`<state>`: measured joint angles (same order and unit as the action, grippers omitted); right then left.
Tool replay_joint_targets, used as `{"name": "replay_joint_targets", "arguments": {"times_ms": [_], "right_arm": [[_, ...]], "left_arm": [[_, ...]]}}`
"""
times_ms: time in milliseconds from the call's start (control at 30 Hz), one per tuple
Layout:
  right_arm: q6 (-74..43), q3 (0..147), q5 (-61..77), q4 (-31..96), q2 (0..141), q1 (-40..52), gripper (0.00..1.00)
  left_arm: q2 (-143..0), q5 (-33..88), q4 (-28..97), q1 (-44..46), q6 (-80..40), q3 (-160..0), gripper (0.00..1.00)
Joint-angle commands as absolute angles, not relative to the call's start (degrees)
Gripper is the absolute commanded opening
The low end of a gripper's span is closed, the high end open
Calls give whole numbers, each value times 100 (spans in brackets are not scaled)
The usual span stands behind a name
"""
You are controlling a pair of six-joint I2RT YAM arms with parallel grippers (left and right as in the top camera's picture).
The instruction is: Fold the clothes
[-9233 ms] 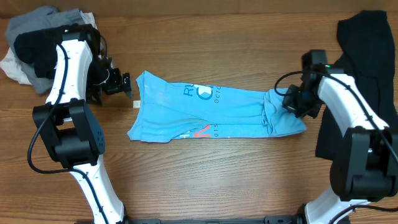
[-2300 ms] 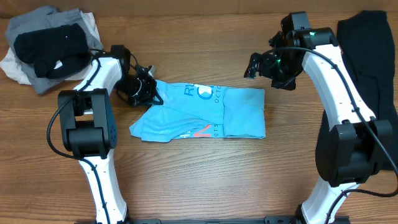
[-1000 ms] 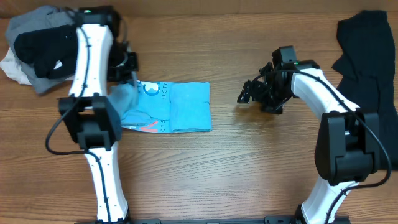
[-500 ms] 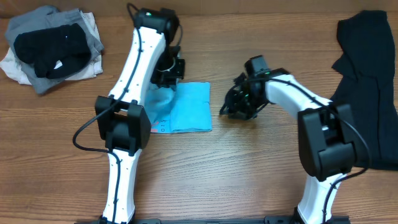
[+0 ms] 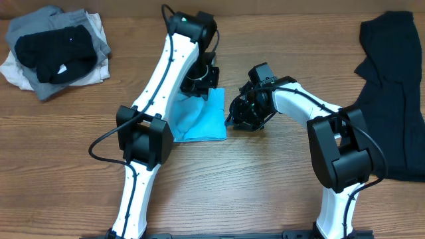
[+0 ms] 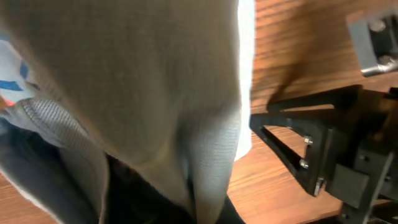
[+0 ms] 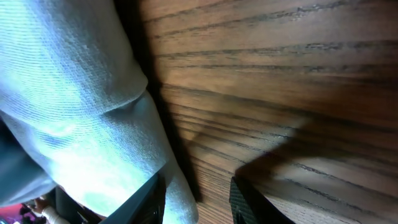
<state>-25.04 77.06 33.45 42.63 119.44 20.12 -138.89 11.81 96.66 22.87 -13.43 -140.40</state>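
- Folding of the shirt (image 5: 202, 123) is the step in hand. The shirt lies near the middle of the table (image 5: 265, 192) as a small blue packet, and one flap on its left part is lifted off the rest.
- The left claw (image 5: 201, 83) hangs over the far edge of the shirt and is closed on that lifted flap. In the left wrist view the fabric drapes right across the lens, so the fingers themselves are hidden.
- The right claw (image 5: 239, 118) sits low at the right edge of the shirt. In its wrist view the jaws stand partly apart and the shirt edge reaches in between them. Bare wood shows beside the fabric, so I judge it open and not pinching.
- The black garment (image 5: 392, 93) lies spread at the right side of the table, well apart from both claws. A pile (image 5: 56, 50) of grey, black and white clothes sits at the far left corner.
- By my judgement the shirt is close to done, but the task is not, because the black garment looks unfolded.
- The next move calls for the left claw to carry the flap across, lay it flat on the packet and let go.
- The right claw should either steady the edge or draw back, because the two arms are near each other and could snag the fabric or bump.
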Motion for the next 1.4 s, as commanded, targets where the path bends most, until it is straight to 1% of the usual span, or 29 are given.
{"name": "replay_joint_targets", "arguments": {"times_ms": [0, 67, 167, 200, 233, 267, 433, 500, 600, 800, 900, 967, 1000, 1033, 1100, 1267, 1367], "right_arm": [[-2541, 7686, 3273, 4206, 12057, 1999, 38], [-2556, 7686, 3273, 4185, 12057, 1997, 38], [-2556, 7686, 3271, 4182, 12057, 1997, 38], [-2556, 7686, 3273, 4182, 12057, 1997, 38], [-2556, 7686, 3273, 4182, 12057, 1997, 38], [-2556, 7686, 3273, 4182, 12057, 1997, 39], [-2556, 7686, 3271, 4163, 12057, 1997, 40], [-2556, 7686, 3271, 4160, 12057, 1994, 43], [-2528, 7688, 3264, 4185, 12055, 1892, 51], [-2357, 7848, 3269, 4696, 12011, 1264, 51], [-2053, 8068, 3273, 5201, 11944, 840, 51], [-1863, 8195, 3271, 5509, 11865, 628, 51], [-1743, 8256, 3273, 5666, 11793, 521, 52], [-1684, 8283, 3271, 5749, 11730, 462, 53], [-1597, 8300, 3269, 5835, 11592, 373, 55], [-1494, 8300, 3269, 5841, 11463, 353, 59], [-1494, 8296, 3269, 5791, 11465, 368, 61]], "left_arm": [[-13810, 1317, 9684, 2456, -1439, -14191, 4], [-13810, 1313, 9684, 2519, -1437, -14188, 5], [-13810, 1310, 9684, 2567, -1415, -14186, 16], [-13810, 1310, 9684, 2567, -1415, -14186, 24], [-13810, 1310, 9684, 2565, -1413, -14186, 47], [-13810, 1315, 9684, 2565, -1376, -14186, 54], [-13810, 1317, 9684, 2565, -1284, -14186, 55], [-13810, 1315, 9684, 2561, -1282, -14186, 52], [-13810, 1317, 9673, 2541, -1264, -14206, 50], [-13708, 1310, 9684, 2233, -1157, -14689, 49], [-13552, 1271, 9684, 1848, -1153, -14842, 52], [-13506, 1114, 9684, 1525, -1138, -14840, 52], [-13509, 1151, 9684, 1341, -1048, -14827, 50], [-13511, 1232, 9684, 1194, -976, -14783, 45], [-13511, 1470, 9684, 886, -777, -14571, 43], [-13511, 2005, 9684, 432, -281, -13581, 52], [-13511, 2224, 9638, 375, 38, -12949, 51]]}}
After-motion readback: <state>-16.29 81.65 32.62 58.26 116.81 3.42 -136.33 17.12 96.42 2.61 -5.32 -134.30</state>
